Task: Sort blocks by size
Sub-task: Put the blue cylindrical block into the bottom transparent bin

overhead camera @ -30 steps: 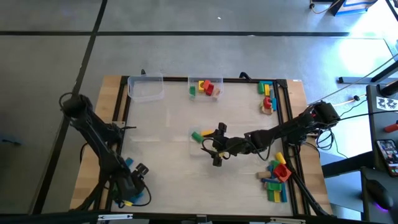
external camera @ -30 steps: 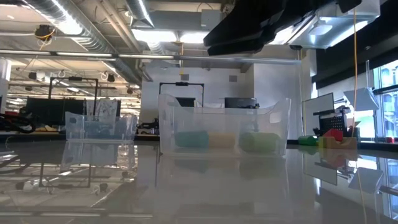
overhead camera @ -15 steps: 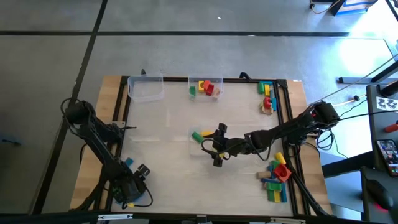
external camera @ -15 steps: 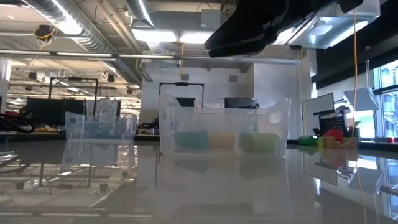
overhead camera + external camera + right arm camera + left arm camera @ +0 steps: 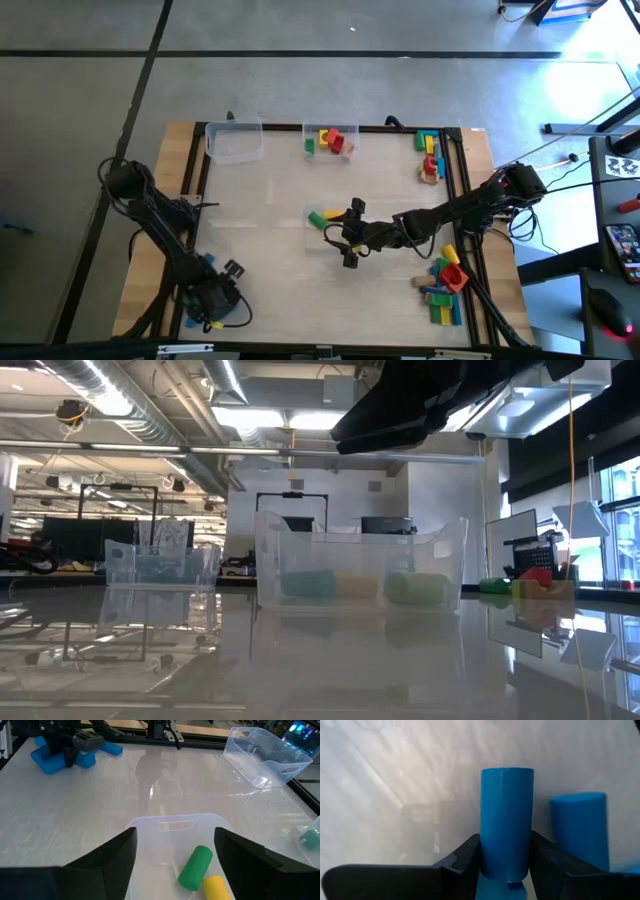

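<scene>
The left gripper (image 5: 505,870) has its two fingers against both sides of a blue cylinder block (image 5: 506,827), near the front left corner of the table (image 5: 270,200). Another blue block (image 5: 580,827) stands just beside it. The right gripper (image 5: 175,860) hangs part open and empty above the middle clear tub (image 5: 172,827), where a green block (image 5: 195,866) and a yellow block (image 5: 217,887) lie. More blocks (image 5: 445,285) lie at the right edge.

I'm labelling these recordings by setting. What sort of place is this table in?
Most likely a robotics lab or workshop. The low view shows exposed ceiling ducts, strip lights and benches with monitors behind the clear tub; the high view shows a bare concrete floor.
</scene>
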Controlling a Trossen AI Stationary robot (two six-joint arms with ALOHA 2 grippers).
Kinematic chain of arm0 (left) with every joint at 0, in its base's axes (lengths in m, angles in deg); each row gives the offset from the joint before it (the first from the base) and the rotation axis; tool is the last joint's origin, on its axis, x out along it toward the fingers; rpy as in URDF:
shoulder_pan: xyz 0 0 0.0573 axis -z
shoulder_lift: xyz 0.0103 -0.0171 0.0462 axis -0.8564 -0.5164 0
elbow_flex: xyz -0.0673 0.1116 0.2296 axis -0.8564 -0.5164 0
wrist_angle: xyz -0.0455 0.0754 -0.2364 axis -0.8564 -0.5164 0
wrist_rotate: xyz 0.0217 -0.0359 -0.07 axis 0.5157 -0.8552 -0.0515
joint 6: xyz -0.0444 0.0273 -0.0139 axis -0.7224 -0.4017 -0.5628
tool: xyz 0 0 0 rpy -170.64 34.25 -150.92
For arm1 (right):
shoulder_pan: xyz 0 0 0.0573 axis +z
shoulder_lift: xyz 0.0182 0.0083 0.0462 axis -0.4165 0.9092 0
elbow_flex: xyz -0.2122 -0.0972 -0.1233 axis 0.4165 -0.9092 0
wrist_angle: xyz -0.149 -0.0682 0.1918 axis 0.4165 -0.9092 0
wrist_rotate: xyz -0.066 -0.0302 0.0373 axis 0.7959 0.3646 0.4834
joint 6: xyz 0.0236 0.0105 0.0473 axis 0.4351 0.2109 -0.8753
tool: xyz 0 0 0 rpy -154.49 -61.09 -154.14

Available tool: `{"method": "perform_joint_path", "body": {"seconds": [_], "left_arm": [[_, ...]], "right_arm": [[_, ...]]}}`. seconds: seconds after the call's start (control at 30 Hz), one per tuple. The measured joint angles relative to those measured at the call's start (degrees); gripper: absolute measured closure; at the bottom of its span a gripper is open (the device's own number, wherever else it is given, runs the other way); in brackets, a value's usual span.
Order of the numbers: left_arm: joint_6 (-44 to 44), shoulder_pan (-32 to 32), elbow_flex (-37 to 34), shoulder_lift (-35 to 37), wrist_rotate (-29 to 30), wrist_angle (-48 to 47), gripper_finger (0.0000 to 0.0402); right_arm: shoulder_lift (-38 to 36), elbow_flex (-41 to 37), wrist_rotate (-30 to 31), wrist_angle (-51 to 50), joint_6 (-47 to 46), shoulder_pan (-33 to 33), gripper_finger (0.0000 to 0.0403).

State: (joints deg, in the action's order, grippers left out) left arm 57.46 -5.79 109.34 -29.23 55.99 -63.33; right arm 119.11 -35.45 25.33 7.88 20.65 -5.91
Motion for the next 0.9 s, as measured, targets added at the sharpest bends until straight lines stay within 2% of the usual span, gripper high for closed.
{"method": "perform_joint_path", "body": {"seconds": [0.3,0.53,0.9], "left_arm": [[2.17,-4.55,1.18,1.49,0.10,-0.37,0.0277],[1.29,-11.28,1.28,8.19,1.91,-0.63,0.0277],[8.00,-22.32,1.32,18.76,7.54,-0.10,0.0277]], "right_arm": [[0.00,0.00,0.00,0.02,-0.02,0.00,0.0139],[0.00,0.00,-0.02,0.03,-0.31,0.02,0.0139],[0.00,0.00,0.00,0.11,-0.28,0.02,0.0139]]}}
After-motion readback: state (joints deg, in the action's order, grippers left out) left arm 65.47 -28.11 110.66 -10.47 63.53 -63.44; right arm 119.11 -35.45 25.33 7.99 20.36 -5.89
